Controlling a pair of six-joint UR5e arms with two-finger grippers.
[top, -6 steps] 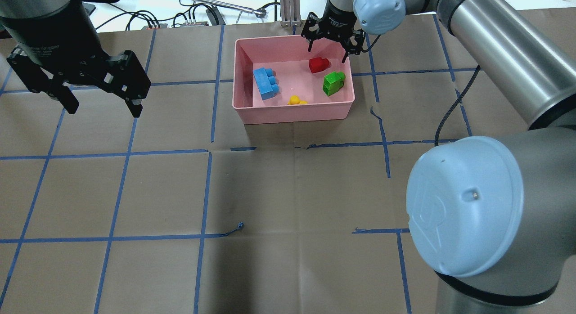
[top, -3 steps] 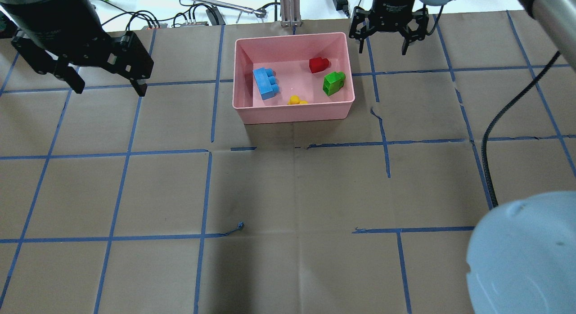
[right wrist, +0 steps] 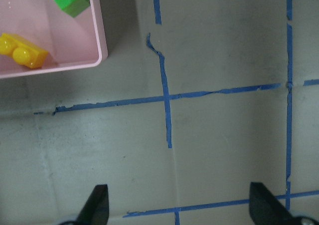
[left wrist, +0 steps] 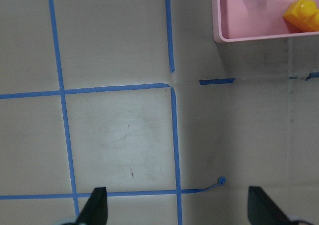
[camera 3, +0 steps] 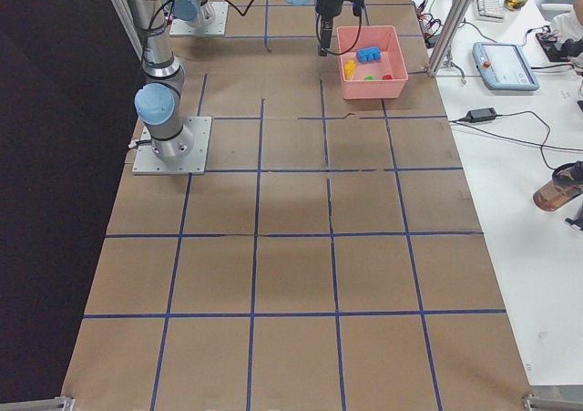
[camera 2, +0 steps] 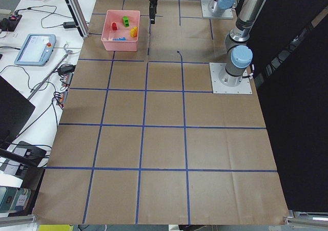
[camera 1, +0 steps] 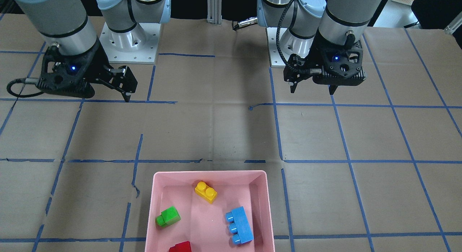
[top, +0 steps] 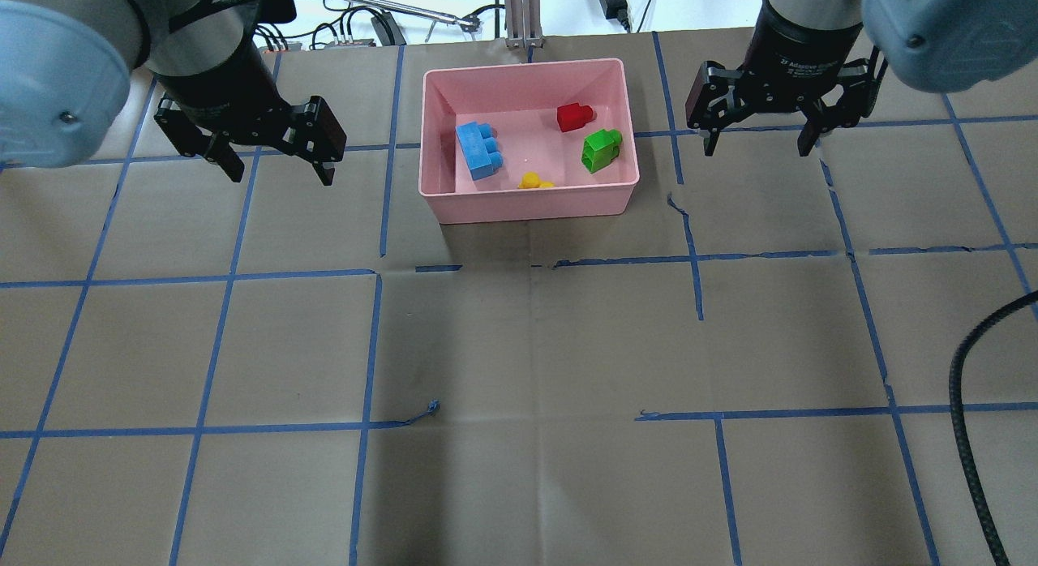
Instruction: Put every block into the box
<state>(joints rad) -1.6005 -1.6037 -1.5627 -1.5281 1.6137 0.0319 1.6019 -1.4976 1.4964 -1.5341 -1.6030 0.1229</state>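
Findings, directions taken from the overhead view with the box centre as the dial.

Location: all four blocks lie inside the box (top: 531,205), none on the paper outside it. The red block (top: 574,117) sits at 1 o'clock. The green block (top: 601,149) is at 3 o'clock, near the side wall. The yellow block (top: 534,182) is at 6 o'clock, tucked close under the near wall and partly hidden by it. The light-blue block (top: 479,150) is at 9 o'clock. No block touches another. We judge the task complete as things lie.

Tools: the left gripper (top: 280,174) hangs at 9 o'clock from the box, and the right gripper (top: 758,151) at 3 o'clock. Both are well apart from it and above the table. On each, the jaws stand spread wide with nothing between them. Both wrist views show only bare paper between the fingertips.

Handling, our judgement: the blocks look like hollow moulded plastic, so light, rigid and not fragile. Their faces are smooth and slightly glossy, so a weak pinch could slip. The sound hold is across two flat parallel side faces, below the rounded studs. The long light-blue block is best taken across its short width, at mid-length.

Materials: the box is pink plastic, thin-walled, with sloped sides, a rolled rim and a smooth floor. It looks light enough to skid if knocked. The table is covered in matt brown paper (top: 519,347), creased, and gridded with blue tape (top: 231,278) that is torn in places.
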